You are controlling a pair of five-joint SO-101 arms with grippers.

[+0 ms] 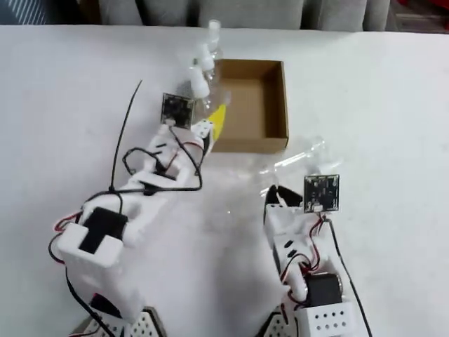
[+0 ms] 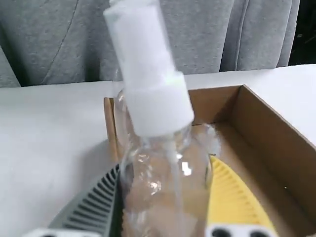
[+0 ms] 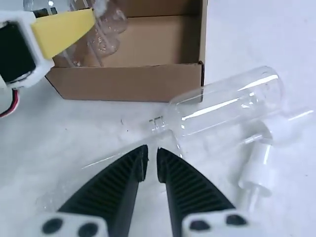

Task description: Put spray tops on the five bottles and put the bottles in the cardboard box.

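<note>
Bottle [image 3: 227,106] lies by box [image 3: 128,81], spray top [image 3: 256,163] alongside.

White table [image 1: 379,98]: cardboard box [image 1: 256,105] sits on it beyond right gripper [image 3: 152,152]; clear bottle [image 3: 227,106] lies on its side nearer gripper, w/ loose spray top [image 3: 256,160] just beside it.

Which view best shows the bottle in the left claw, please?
The left wrist view: the bottle, spray top on, close up between the fingers. The high view shows it small at the box; the right wrist view, glass by a yellow finger.
</note>
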